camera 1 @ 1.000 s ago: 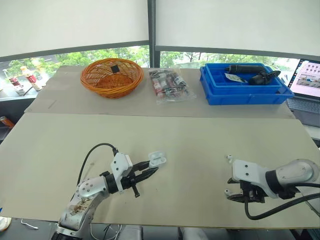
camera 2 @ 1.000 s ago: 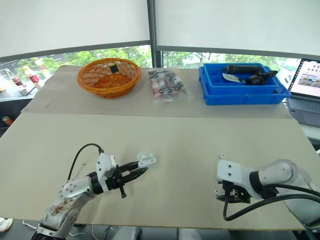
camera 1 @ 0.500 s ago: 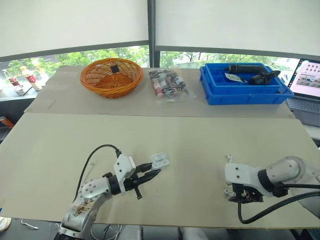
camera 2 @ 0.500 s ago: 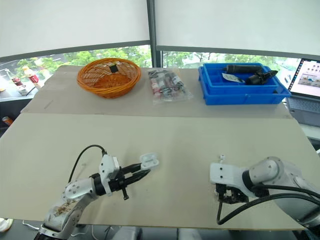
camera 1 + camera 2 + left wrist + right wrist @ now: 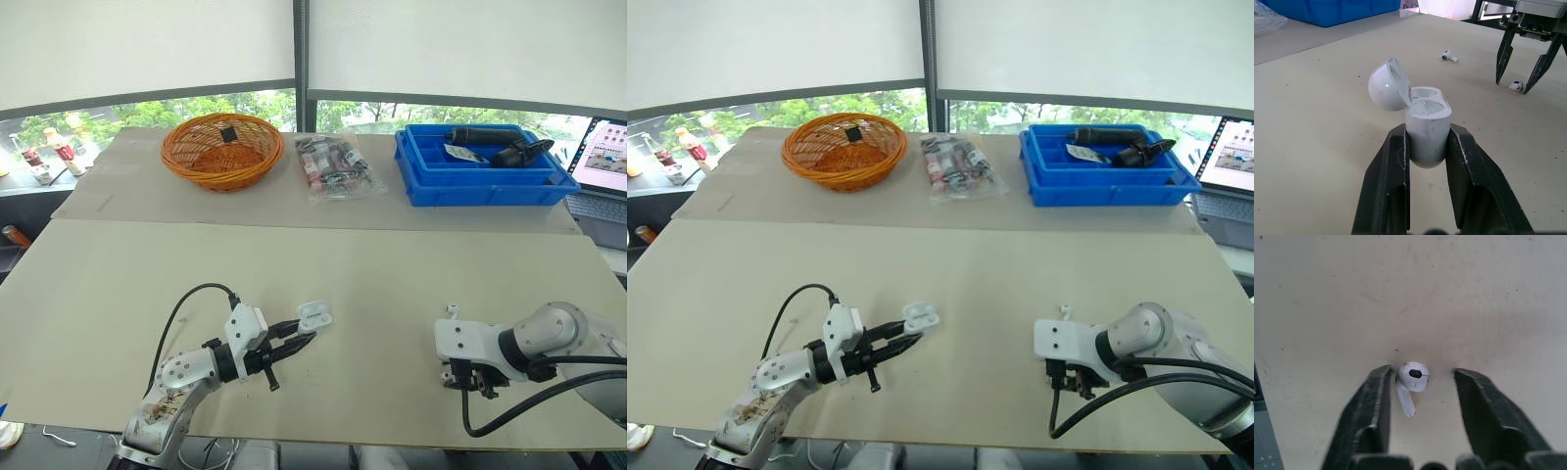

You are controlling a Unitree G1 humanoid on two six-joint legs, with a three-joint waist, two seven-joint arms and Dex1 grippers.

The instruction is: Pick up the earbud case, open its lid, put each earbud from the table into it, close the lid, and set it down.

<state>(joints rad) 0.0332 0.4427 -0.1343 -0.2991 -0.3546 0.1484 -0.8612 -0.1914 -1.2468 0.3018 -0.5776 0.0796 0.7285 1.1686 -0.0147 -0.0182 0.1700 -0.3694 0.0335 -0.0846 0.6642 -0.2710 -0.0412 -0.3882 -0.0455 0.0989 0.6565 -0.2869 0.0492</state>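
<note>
The white earbud case (image 5: pixel 1426 128) has its lid swung open, both wells showing, and it is held upright. My left gripper (image 5: pixel 1427 133) is shut on the case's body, low over the near left of the table (image 5: pixel 392 264); the case (image 5: pixel 312 315) sits at the fingertips. My right gripper (image 5: pixel 1421 372) is open and points down at the table, its fingers straddling one white earbud (image 5: pixel 1411 379) without touching it. In the left wrist view that gripper (image 5: pixel 1512 85) stands over the earbud (image 5: pixel 1515 85). A second earbud (image 5: pixel 1450 56) lies on the table farther off.
Along the back of the table stand an orange wicker basket (image 5: pixel 221 149), a clear packet of small items (image 5: pixel 336 166) and a blue bin (image 5: pixel 480 166) with dark tools. A laptop (image 5: pixel 607 162) sits at the far right edge.
My right gripper has turned a little and settled around the earbud. The left gripper has held the open case almost still.
</note>
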